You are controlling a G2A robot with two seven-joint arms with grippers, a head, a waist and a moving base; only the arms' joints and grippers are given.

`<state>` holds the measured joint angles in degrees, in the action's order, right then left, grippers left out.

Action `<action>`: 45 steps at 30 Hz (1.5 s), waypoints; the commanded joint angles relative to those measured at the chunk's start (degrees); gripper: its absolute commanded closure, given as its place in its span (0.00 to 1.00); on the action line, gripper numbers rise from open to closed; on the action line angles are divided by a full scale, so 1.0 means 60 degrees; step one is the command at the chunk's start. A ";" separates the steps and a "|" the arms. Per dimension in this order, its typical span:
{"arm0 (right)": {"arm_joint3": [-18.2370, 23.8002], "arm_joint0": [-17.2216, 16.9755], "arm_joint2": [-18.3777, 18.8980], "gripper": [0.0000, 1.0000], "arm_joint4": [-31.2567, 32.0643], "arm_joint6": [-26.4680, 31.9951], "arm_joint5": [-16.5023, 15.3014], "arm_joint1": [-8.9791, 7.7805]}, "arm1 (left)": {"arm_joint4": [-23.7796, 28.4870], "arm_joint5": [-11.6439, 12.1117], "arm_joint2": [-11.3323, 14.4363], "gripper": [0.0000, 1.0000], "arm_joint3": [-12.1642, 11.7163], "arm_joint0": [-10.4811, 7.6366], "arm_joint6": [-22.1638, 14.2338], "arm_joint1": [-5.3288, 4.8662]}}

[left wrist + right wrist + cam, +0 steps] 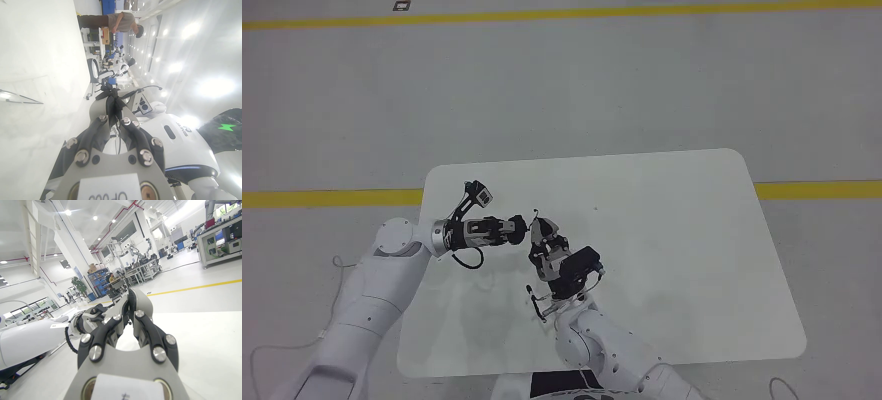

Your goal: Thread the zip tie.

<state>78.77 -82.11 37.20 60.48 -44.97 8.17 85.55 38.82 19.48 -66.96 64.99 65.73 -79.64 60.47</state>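
Observation:
Both arms nearly meet above the left half of the white table (692, 260). My left gripper (520, 228) comes in from the left, and my right gripper (541, 238) comes up from the near edge. Their tips almost touch. The zip tie (535, 214) is a thin black strap sticking out from where they nearly meet. In the right wrist view my right gripper (129, 298) is shut, with the zip tie (127, 283) rising past its tips and the left gripper (113, 308) close beside it. In the left wrist view my left gripper (113, 102) is shut, and a thin stretch of the zip tie (119, 140) runs back between its fingers.
The table's right half (712, 300) is bare, and its rounded edge (747, 165) is far from the grippers. Grey floor with yellow lines (802, 189) surrounds it. Workbenches (143, 270) stand far off in the hall.

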 commanded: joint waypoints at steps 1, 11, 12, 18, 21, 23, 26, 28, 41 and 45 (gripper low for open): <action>-0.0015 0.0009 -0.0005 1.00 -0.0010 0.0009 0.0033 0.0005 | 0.0000 0.0000 0.0000 1.00 0.0000 0.0000 0.0000 0.0000; -0.0042 0.0023 -0.0016 1.00 0.0007 0.0007 0.0128 0.0014 | 0.0000 0.0000 0.0000 1.00 0.0000 0.0000 0.0000 0.0000; -0.0042 0.0017 -0.0008 1.00 0.0009 0.0000 0.0139 0.0013 | 0.0000 0.0000 0.0000 1.00 0.0000 0.0000 0.0000 0.0000; -0.0025 -0.0044 0.0060 1.00 0.0005 -0.0042 0.0156 -0.0006 | 0.0000 0.0000 0.0000 1.00 0.0000 0.0000 0.0000 0.0000; -0.0027 -0.0074 0.0090 1.00 0.0000 -0.0015 0.0156 -0.0019 | 0.0000 0.0000 0.0000 1.00 0.0000 0.0000 0.0000 0.0000; -0.0032 -0.0088 0.0101 1.00 0.0003 0.0017 0.0149 -0.0028 | 0.0000 0.0000 0.0000 1.00 0.0000 0.0000 0.0000 0.0000; -0.0041 -0.0099 0.0111 1.00 0.0001 0.0057 0.0152 -0.0035 | 0.0000 0.0000 0.0000 1.00 0.0000 0.0000 0.0000 0.0000; -0.0046 -0.0103 0.0116 1.00 0.0001 0.0075 0.0166 -0.0036 | 0.0000 0.0000 0.0000 1.00 0.0000 0.0000 0.0000 0.0000; -0.0048 -0.0160 0.0202 1.00 -0.0107 0.0032 0.0237 -0.0044 | 0.0000 0.0000 0.0000 1.00 0.0000 0.0000 0.0000 0.0000; -0.0030 -0.0187 0.0231 1.00 -0.0102 0.0073 0.0242 -0.0053 | 0.0000 0.0000 0.0000 1.00 0.0000 0.0000 0.0000 0.0000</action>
<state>78.56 -83.21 38.55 59.83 -44.64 9.59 85.24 38.82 19.48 -66.96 64.99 65.73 -79.64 60.47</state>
